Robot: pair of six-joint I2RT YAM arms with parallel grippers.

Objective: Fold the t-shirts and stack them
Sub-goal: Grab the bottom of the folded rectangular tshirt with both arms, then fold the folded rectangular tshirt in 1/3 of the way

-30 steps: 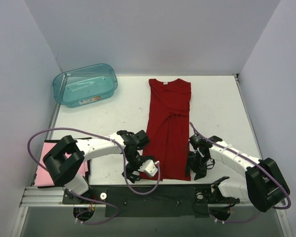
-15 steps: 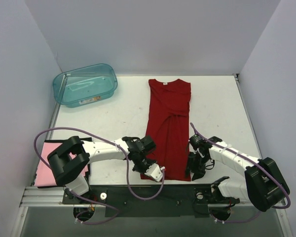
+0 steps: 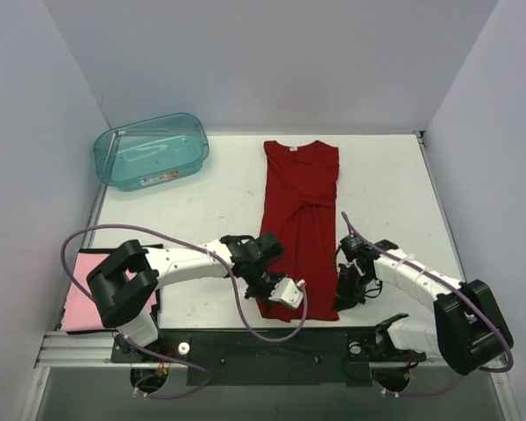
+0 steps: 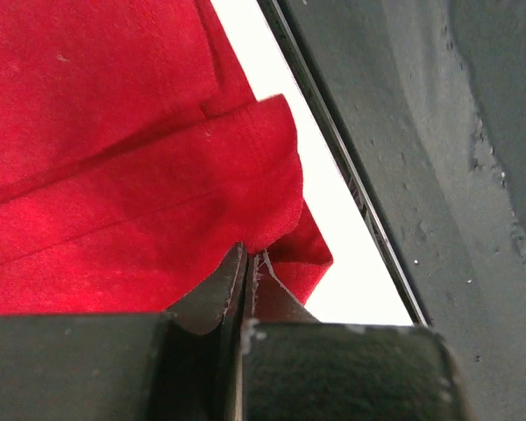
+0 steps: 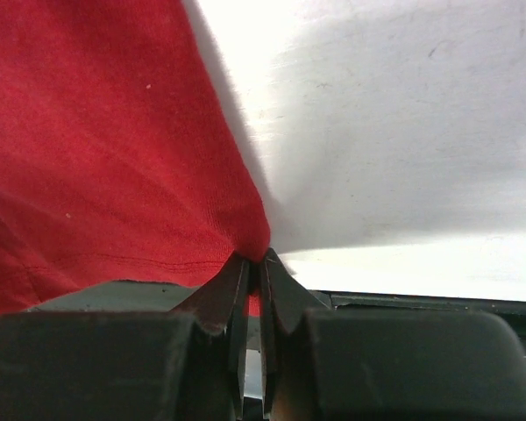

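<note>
The dark red t-shirt lies folded into a long strip down the middle of the table, its white neck label at the far end. My left gripper is at its near left corner, shut on the hem. My right gripper is at the near right corner, with the jaws pinching the red cloth. The pale pink t-shirt lies at the table's near left edge, partly hidden by my left arm's base.
A translucent teal tub stands at the far left of the white table. The black front rail runs just on the near side of both grippers. Grey walls close in the left, right and far sides.
My left gripper has moved right onto the shirt's near left corner and closed on it. The right gripper has closed on the near right corner, nearly in place.
</note>
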